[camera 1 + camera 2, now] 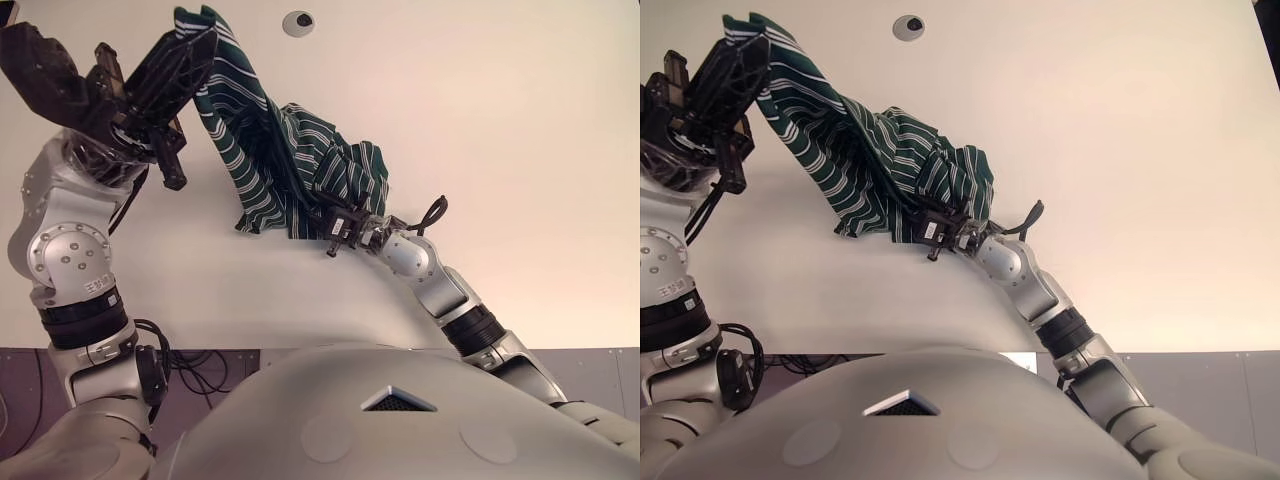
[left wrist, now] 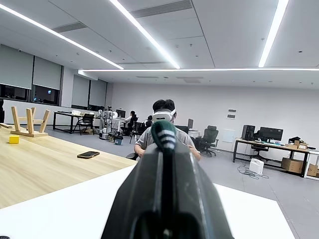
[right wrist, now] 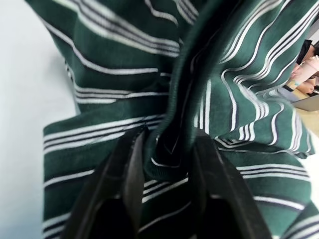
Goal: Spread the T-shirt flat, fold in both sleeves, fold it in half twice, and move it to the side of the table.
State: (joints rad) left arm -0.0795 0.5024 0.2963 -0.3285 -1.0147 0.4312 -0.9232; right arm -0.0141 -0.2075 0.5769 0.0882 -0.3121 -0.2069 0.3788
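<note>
The dark green T-shirt (image 1: 265, 165) with white stripes hangs bunched over the white table (image 1: 500, 150), stretched between both grippers. My left gripper (image 1: 200, 40) is raised at the far left, shut on the T-shirt's upper end; a bit of green cloth (image 2: 164, 135) pokes out past its closed fingers. My right gripper (image 1: 335, 218) sits low near the table's middle, shut on a thick fold of the T-shirt (image 3: 124, 55) that is pinched between its black fingers (image 3: 129, 169). The T-shirt's lower edge rests crumpled on the tabletop.
A round grey cable port (image 1: 298, 22) is set in the table at the far side, just right of the raised cloth. The table's near edge (image 1: 300, 347) runs close to my body. Bare tabletop stretches to the right.
</note>
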